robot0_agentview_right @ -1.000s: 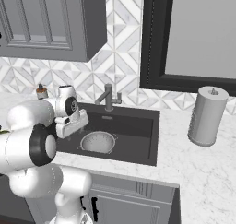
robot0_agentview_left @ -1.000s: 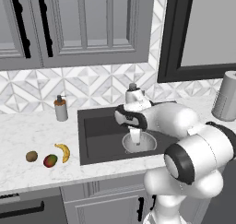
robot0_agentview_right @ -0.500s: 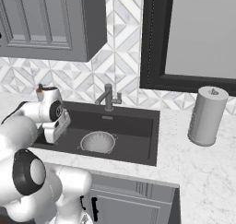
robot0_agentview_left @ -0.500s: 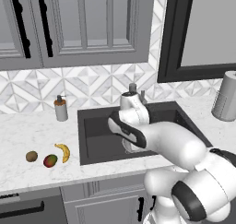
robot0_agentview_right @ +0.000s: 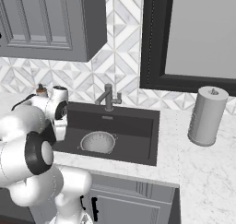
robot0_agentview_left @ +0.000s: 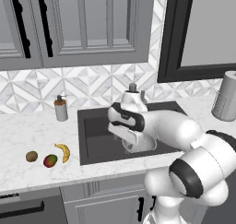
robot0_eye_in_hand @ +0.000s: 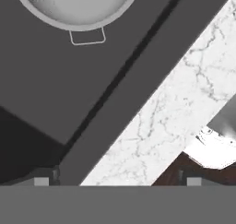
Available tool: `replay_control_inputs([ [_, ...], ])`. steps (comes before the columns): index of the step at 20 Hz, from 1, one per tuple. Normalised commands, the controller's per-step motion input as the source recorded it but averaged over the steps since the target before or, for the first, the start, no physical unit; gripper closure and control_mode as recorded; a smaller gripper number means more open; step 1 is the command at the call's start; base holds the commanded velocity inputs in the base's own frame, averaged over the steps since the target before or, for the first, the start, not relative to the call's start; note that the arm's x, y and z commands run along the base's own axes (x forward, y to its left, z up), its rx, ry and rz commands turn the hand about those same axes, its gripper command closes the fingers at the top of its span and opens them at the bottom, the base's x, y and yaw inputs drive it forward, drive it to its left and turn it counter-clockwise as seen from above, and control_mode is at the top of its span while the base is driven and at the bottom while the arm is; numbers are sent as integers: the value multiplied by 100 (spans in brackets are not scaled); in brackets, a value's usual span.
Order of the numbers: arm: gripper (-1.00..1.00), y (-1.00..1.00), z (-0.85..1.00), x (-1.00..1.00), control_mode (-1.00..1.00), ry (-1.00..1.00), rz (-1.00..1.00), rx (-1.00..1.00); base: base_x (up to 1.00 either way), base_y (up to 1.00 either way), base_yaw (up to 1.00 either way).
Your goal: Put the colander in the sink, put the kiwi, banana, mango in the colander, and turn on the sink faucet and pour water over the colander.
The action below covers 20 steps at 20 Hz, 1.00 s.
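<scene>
On the counter [robot0_agentview_left: 27,131] at the far left I see the kiwi [robot0_agentview_left: 31,156], then the mango [robot0_agentview_left: 50,161] just beside it, then the banana [robot0_agentview_left: 63,151]. Further right is the sink [robot0_agentview_left: 94,140], and the colander [robot0_agentview_right: 97,142] sits on its floor. The gripper [robot0_eye_in_hand: 115,179] hangs over the sink's front edge, released, jaws wide apart, holding nothing. Behind the basin stands the sink faucet [robot0_agentview_right: 109,97].

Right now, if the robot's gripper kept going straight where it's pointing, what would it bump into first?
Probably the sink's front wall, right by the marble counter edge. The open gripper points down there, though depth is hard to judge.
</scene>
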Motion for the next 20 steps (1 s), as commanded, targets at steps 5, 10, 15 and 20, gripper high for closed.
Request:
replay_control_inputs([
  [5, -100, 73, -14, 48, -100, 2, 59, 11, 0, 0, 0],
  [10, -100, 77, -10, 3, -100, -4, 40, 8, 0, 0, 0],
  [15, -100, 99, 0, 3, -100, -9, 0, -4, 0, 0, 0],
  [20, -100, 83, -3, 0, -100, -19, 0, -13, 0, 0, 0],
])
